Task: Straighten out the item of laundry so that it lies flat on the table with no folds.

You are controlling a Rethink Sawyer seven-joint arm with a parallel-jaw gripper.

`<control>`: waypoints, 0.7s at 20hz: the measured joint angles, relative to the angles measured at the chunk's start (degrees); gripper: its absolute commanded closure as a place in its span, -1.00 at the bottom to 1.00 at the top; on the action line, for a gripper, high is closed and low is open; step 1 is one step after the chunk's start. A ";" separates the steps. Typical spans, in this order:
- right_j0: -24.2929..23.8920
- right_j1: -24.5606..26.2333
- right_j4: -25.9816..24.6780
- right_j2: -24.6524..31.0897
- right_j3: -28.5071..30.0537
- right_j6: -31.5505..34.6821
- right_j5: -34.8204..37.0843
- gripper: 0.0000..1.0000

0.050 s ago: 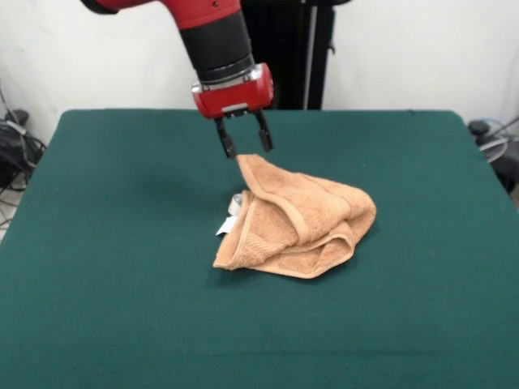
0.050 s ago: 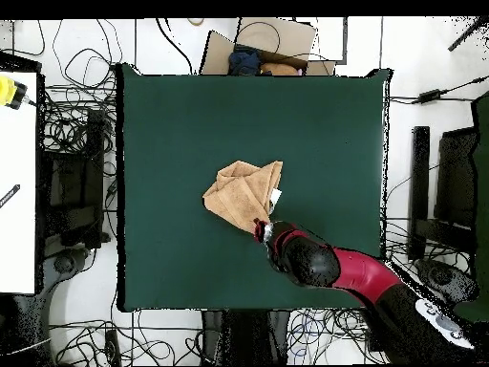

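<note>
1. While the towel (image 1: 296,223) lies near the middle of the tabletop (image 1: 122,267), it is far from flat: it sits bunched in a mound, with several layers folded over one another and a rolled hem running across its top.
2. Two white tags (image 1: 229,217) peek out at the towel's side that is left in the front view, tucked partly under a fold.
3. One corner of the towel rises to a peak at the mound's far side, and the gripper (image 1: 243,138) hangs right at that peak, one fingertip touching the cloth as far as the front view shows.
4. Its jaws stand apart, with nothing between them.
5. From above, the towel (image 2: 244,194) reads as a crumpled, roughly triangular heap rather than a square, with the gripper (image 2: 260,227) at its edge nearest the robot's base.
6. Judged from this, none of the straightening is done: every fold remains to be opened.
7. What is left, I would say, is to take a corner, draw it away from the mound, and spread the layers out one at a time until the cloth lies single-thick.
</note>
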 measured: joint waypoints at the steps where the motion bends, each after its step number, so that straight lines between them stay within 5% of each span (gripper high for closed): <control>1: 0.00 -0.09 0.00 0.00 0.00 0.00 0.00 -1.00; 14: 1.52 0.47 -1.88 -2.30 -0.55 0.00 -1.62 -1.00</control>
